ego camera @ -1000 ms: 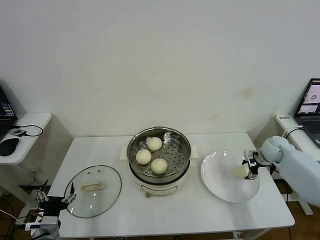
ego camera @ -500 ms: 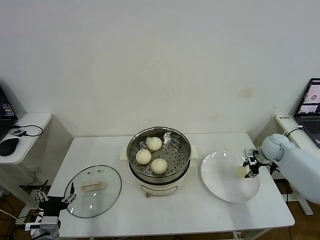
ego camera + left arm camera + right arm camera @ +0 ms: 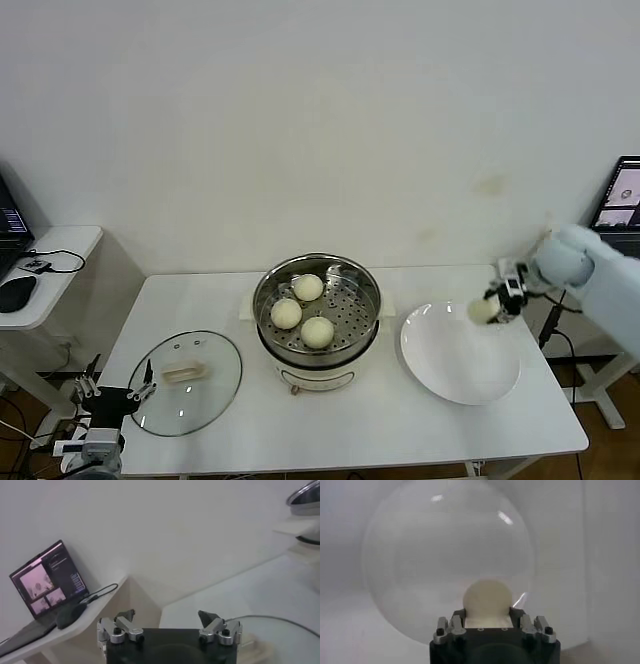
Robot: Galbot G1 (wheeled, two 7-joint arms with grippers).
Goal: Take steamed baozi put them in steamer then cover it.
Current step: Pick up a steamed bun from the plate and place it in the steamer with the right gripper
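1. Where the white table [image 3: 340,440] spreads out, the steamer [image 3: 318,310] stands at its middle with three steamed baozi [image 3: 301,312] on its perforated tray.
2. Left of the steamer, the cover [image 3: 185,382] lies flat on the table.
3. Right of the steamer sits a white plate [image 3: 455,360], bare.
4. Above the plate's far edge, the right gripper [image 3: 490,308] has its fingers clamped on the fourth baozi [image 3: 487,598], clear of the plate.
5. Near the table's front left corner, the left gripper [image 3: 167,622] waits with fingers apart, holding nothing.
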